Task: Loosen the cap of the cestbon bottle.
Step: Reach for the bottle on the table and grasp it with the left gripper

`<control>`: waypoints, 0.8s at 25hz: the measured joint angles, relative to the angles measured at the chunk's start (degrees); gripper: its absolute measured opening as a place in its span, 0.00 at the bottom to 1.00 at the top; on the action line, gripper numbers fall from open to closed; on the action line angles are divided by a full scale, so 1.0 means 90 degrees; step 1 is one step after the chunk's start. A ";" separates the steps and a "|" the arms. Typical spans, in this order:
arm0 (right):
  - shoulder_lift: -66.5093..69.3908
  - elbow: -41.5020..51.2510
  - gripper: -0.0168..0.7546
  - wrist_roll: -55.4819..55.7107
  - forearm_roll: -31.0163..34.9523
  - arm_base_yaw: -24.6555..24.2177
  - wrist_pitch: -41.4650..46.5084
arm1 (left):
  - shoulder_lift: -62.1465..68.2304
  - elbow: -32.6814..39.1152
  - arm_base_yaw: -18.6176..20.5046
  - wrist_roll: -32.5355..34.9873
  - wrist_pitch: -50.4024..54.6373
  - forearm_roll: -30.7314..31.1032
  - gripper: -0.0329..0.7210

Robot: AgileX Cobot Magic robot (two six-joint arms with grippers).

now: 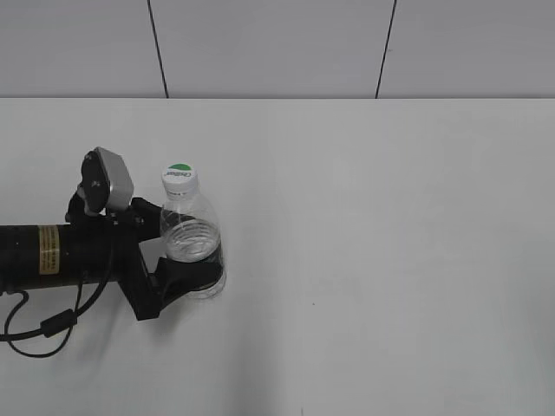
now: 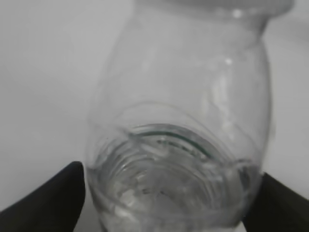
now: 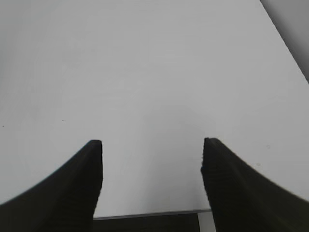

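Note:
The cestbon bottle (image 1: 192, 236) stands upright on the white table, left of centre, clear and ribbed, with its dark label band mostly hidden by the gripper. Its white cap (image 1: 179, 177), marked with a green half-circle, is on top. My left gripper (image 1: 178, 250) reaches in from the left, and its black fingers press on both sides of the bottle's lower body. In the left wrist view the bottle (image 2: 183, 111) fills the frame between the two fingertips (image 2: 169, 198); the cap is out of that view. My right gripper (image 3: 152, 159) is open and empty over bare table; it does not show in the exterior view.
The white table (image 1: 390, 217) stretches wide to the right of the bottle. A grey panelled wall (image 1: 277, 43) stands behind it. The left arm's cable (image 1: 43, 334) lies on the table at the lower left. The table's near edge (image 3: 145, 214) shows under the right gripper.

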 joint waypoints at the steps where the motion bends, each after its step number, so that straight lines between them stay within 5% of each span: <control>1: 0.0000 0.0000 0.67 0.0000 0.0000 0.0000 0.0000 | 0.0007 -0.0029 0.0033 0.0000 0.0008 0.0027 0.79; 20: 0.0000 0.0000 0.67 0.0000 0.0000 0.0000 0.0000 | 0.0324 -0.0214 0.0125 -0.0327 -0.0330 0.0626 0.75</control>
